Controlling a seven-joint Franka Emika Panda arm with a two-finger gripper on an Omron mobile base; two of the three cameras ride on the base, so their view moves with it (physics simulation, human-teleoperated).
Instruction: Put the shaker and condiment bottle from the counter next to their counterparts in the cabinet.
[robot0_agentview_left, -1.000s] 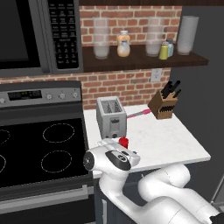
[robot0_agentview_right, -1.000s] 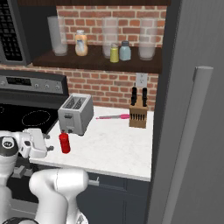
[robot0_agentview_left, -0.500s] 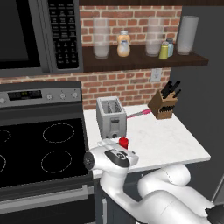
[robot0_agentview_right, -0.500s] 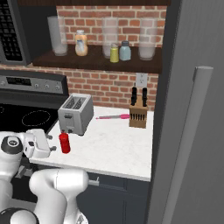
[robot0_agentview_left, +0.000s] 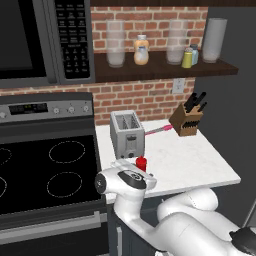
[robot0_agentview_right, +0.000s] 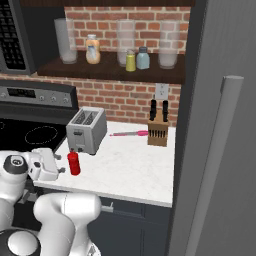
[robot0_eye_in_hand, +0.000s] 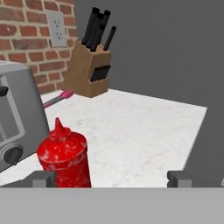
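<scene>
Red condiment bottle (robot0_eye_in_hand: 64, 156) stands just inside the left fingertip (robot0_eye_in_hand: 43, 178) of the wide-spread, empty gripper (robot0_eye_in_hand: 111, 179).

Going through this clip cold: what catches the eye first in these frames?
The bright red condiment bottle stands alone near the front edge of the white counter, just before the toaster, with the open gripper facing it up close. Above, on the cabinet, the yellow-green shaker already stands beside the pale blue shaker.
</scene>
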